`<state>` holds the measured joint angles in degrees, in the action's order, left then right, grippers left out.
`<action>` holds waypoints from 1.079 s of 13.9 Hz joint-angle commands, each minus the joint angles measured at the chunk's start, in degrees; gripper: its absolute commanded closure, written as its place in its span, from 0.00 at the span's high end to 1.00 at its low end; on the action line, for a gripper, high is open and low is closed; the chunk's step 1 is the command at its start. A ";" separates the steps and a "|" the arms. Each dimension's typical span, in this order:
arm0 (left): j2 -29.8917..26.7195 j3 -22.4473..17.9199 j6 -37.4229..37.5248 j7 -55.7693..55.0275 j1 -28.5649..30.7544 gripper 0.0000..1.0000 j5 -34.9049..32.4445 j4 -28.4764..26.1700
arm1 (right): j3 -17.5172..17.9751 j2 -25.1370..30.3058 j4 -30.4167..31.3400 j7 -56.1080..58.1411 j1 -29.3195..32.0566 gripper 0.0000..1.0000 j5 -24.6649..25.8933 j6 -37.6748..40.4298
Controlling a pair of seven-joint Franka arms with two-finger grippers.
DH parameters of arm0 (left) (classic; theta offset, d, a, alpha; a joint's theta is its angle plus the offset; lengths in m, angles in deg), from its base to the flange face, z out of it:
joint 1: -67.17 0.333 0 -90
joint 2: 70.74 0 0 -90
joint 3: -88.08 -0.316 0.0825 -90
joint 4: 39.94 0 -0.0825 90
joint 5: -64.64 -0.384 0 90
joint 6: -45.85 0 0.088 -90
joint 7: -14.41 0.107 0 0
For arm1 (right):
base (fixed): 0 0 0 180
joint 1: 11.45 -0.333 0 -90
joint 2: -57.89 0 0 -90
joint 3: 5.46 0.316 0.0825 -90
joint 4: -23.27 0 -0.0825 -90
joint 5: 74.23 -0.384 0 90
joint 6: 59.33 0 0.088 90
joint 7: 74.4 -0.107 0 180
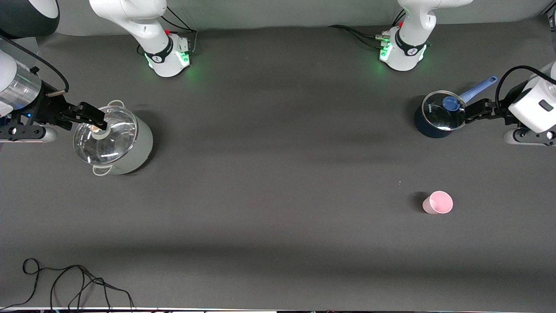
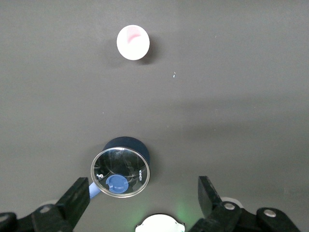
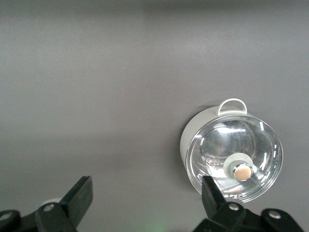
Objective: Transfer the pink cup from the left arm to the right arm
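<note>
The pink cup point(image 1: 438, 202) stands upright on the table toward the left arm's end, nearer to the front camera than the dark blue pot point(image 1: 435, 117). In the left wrist view the pink cup point(image 2: 133, 42) shows from above, well away from the fingers. My left gripper point(image 1: 468, 113) hangs open and empty over the table at the blue pot's rim; the left gripper point(image 2: 143, 193) has the lidded pot point(image 2: 120, 171) showing between its fingers. My right gripper point(image 1: 96, 118) is open and empty at the edge of the white pot point(image 1: 117, 141); the right gripper point(image 3: 147, 195) holds nothing.
The blue pot has a glass lid and a long blue handle point(image 1: 480, 87). The white pot point(image 3: 231, 159) carries a glass lid with a knob point(image 3: 243, 170). A black cable point(image 1: 65, 278) lies near the table's front edge toward the right arm's end.
</note>
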<state>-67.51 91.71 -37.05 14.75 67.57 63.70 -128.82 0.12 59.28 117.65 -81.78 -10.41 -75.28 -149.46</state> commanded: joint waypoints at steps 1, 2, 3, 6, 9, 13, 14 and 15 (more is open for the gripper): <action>0.46 -0.03 0.81 0.71 -0.13 1.00 -0.82 1.33 | 0.13 -0.34 -0.79 0.00 -0.67 1.00 0.97 0.04; 0.46 -0.03 0.81 0.71 -0.13 1.00 -0.82 1.33 | 0.13 -0.52 -1.13 0.26 -0.42 1.00 0.97 0.04; 0.46 -0.03 0.73 0.63 -0.13 1.00 -0.82 1.33 | -0.04 -0.52 -1.14 0.69 -0.07 1.00 0.88 0.04; 0.46 -0.03 0.72 0.62 -0.22 1.00 -0.82 1.33 | -0.04 -0.52 -1.14 0.70 -0.15 1.00 0.88 0.21; 0.46 -0.03 0.20 0.71 -0.13 1.00 -0.82 1.42 | -0.04 -0.52 -1.14 0.70 -0.15 1.00 0.88 0.21; 0.63 -0.12 -1.64 9.54 0.04 1.00 -0.99 1.77 | -0.04 -0.43 -1.05 0.61 -0.15 1.00 0.88 0.30; 0.63 -0.38 -3.04 15.24 0.13 1.00 -0.99 1.77 | -0.04 -0.43 -0.96 0.61 -0.15 1.00 0.88 0.39; 0.72 -0.64 -4.53 21.83 0.74 1.00 -0.99 1.77 | -0.04 -0.43 -0.96 0.52 -0.15 1.00 0.88 0.39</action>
<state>-67.47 91.48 -39.96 26.43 67.65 63.52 -128.54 0.15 59.27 117.65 -81.78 -10.45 -75.28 -149.45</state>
